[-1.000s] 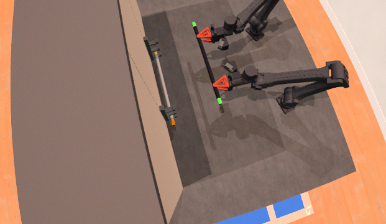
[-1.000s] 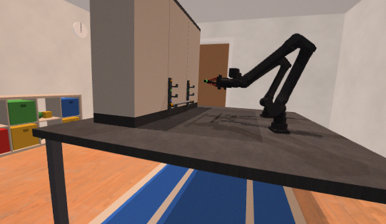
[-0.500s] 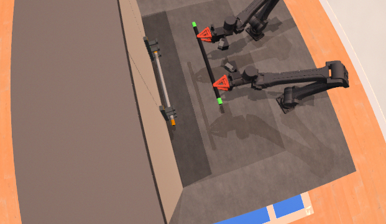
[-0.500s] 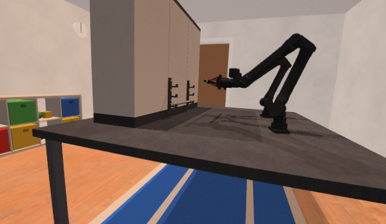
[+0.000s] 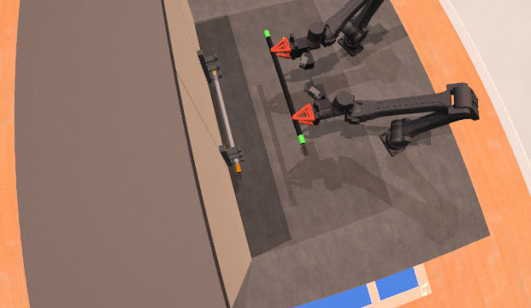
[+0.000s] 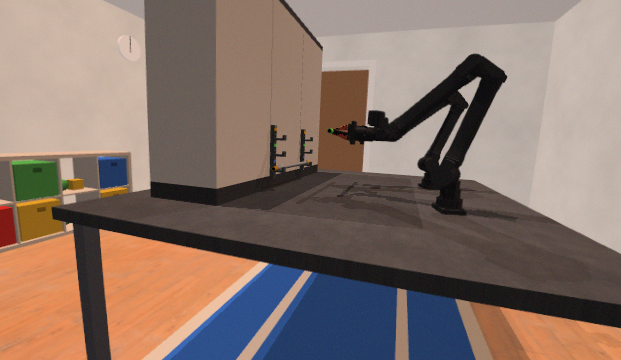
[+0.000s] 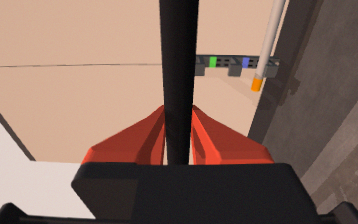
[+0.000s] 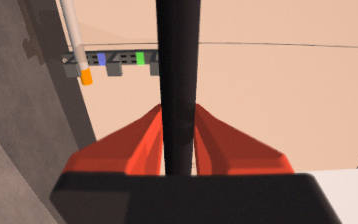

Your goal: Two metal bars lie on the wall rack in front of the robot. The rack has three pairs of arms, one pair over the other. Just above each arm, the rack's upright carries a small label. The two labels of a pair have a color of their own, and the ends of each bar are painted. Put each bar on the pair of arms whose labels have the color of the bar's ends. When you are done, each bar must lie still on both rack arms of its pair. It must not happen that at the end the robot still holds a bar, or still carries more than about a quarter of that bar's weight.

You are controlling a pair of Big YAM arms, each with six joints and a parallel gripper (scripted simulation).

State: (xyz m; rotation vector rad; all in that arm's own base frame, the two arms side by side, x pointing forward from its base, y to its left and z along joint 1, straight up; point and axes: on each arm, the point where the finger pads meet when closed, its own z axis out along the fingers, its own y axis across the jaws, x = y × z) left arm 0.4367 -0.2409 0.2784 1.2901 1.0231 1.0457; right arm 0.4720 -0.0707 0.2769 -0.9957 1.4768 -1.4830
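A black bar with green ends [image 5: 284, 87] [image 7: 179, 50] [image 8: 178, 50] hangs level in the air, well away from the wall rack. My left gripper [image 5: 294, 117] [image 7: 178, 111] is shut on it near one end. My right gripper [image 5: 272, 50] [image 8: 178, 112] is shut on it near the other end. A grey bar with orange ends [image 5: 223, 109] [image 6: 292, 166] [image 7: 272, 35] [image 8: 72, 25] lies on the lowest rack arms, under blue labels [image 7: 245, 62] [image 8: 101, 59]. Green labels [image 7: 213, 62] [image 8: 140, 58] mark the middle pair. An orange label [image 6: 274, 129] marks the top. Both upper pairs are bare.
The rack's uprights [image 6: 273, 150] stand against the beige wall [image 6: 243, 100], above the dark table top [image 5: 333, 214]. Open air lies between the held bar and the rack. Shelves with colored boxes [image 6: 36, 172] stand beyond the table.
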